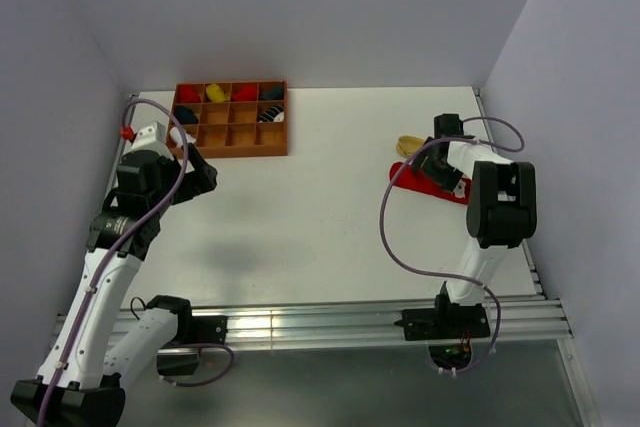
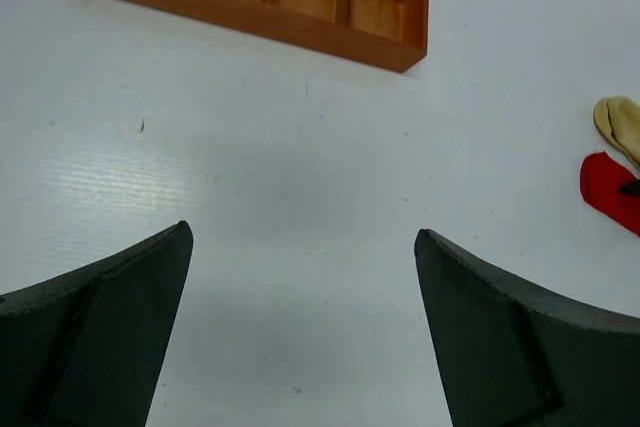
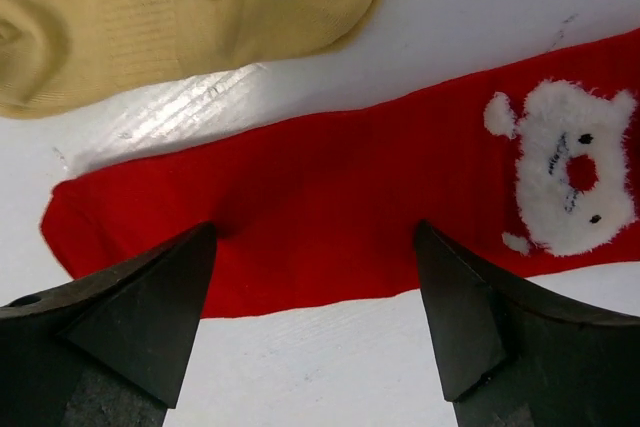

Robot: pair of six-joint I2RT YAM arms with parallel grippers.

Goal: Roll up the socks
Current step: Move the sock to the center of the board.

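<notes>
Red sock [image 3: 300,177] lies flat beneath my right gripper [image 3: 312,230], jaws spread; my left gripper [image 2: 302,231] hangs released over the table [image 2: 300,127].

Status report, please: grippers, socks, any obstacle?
Left gripper open, empty. Right gripper open, over red sock, flat, unrolled. Tan sock beside it. Nothing in the way.

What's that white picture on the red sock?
The red sock shows a fuzzy white bear face, red-nosed; clearest in the right wrist view.

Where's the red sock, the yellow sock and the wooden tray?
red sock [image 3: 350,207]: right wrist view, middle of its plain red part.
yellow sock [image 3: 150,17]: right wrist view, its middle.
wooden tray [image 2: 240,13]: left wrist view, its near outer wall.
</notes>
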